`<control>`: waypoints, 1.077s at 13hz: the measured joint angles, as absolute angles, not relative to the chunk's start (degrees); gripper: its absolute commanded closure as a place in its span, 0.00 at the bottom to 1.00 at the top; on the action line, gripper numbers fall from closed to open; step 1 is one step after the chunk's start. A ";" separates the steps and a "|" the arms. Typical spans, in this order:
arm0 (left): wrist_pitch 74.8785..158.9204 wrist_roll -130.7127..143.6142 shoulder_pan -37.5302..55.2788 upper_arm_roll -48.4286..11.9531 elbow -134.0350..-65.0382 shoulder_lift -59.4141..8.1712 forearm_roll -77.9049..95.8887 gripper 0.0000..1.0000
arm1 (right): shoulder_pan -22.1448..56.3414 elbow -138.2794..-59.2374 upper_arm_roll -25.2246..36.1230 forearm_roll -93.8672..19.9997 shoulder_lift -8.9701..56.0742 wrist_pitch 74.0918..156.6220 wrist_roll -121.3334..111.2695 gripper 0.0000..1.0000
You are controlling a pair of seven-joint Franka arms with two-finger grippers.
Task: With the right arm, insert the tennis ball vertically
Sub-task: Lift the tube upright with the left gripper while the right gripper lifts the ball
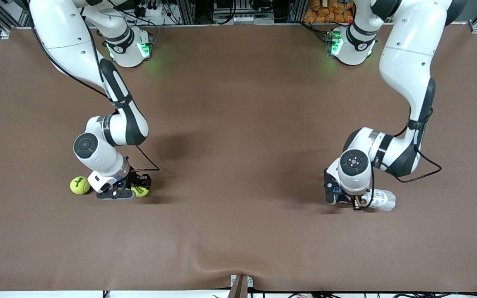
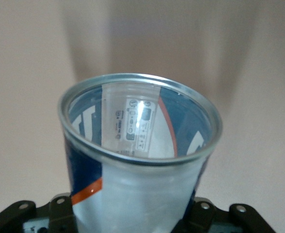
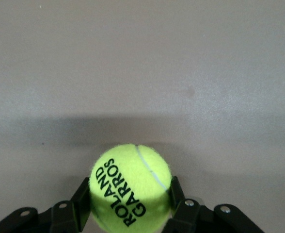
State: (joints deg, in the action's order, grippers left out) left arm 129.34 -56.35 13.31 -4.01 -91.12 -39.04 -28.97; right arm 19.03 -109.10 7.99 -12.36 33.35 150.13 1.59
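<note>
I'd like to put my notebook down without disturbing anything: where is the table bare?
The middle of the brown mat is bare. It's crowded around the right gripper with two tennis balls, and the left gripper with the can.

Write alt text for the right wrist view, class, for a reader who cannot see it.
A yellow-green tennis ball printed with "ROLAND GARROS" sits clamped between the two black fingers of the right tool. The plain brown table fills the rest of the picture, with a soft band of shadow across it just past the ball.
</note>
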 measured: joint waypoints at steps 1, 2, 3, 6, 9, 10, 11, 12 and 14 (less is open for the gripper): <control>129.33 -56.30 13.34 -5.06 -90.90 -37.74 -27.39 0.33 | 19.03 -108.70 8.07 -12.36 32.93 148.83 1.59 0.98; 129.32 -56.25 13.35 -6.01 -90.47 -36.69 -24.98 0.33 | 19.01 -108.21 8.19 -12.37 32.11 146.68 1.59 0.99; 129.31 -56.24 13.36 -6.73 -89.96 -35.96 -22.12 0.33 | 18.95 -107.77 8.36 -12.37 30.92 144.62 1.59 1.00; 129.35 -56.11 13.35 -8.40 -88.36 -35.17 -13.77 0.32 | 18.70 -106.86 8.81 -12.36 24.94 135.94 1.55 1.00; 129.37 -53.89 13.35 -11.36 -87.15 -34.63 -7.52 0.32 | 17.81 -105.95 9.17 -10.91 18.29 125.73 1.41 1.00; 129.37 -51.67 13.41 -12.65 -86.95 -34.48 -6.72 0.32 | 17.37 -105.37 9.42 -9.34 16.32 122.02 1.41 1.00; 129.39 -48.97 13.49 -14.00 -86.85 -34.38 -6.24 0.32 | 16.96 -104.50 9.89 -7.48 14.46 118.22 1.41 1.00; 129.58 -46.25 13.59 -15.50 -86.79 -34.35 -5.69 0.32 | 16.45 -103.27 10.28 -5.88 12.75 113.97 1.41 1.00; 131.67 -40.75 13.79 -18.93 -86.78 -34.37 -5.20 0.32 | 15.48 -100.04 10.51 -3.57 9.52 104.89 1.40 1.00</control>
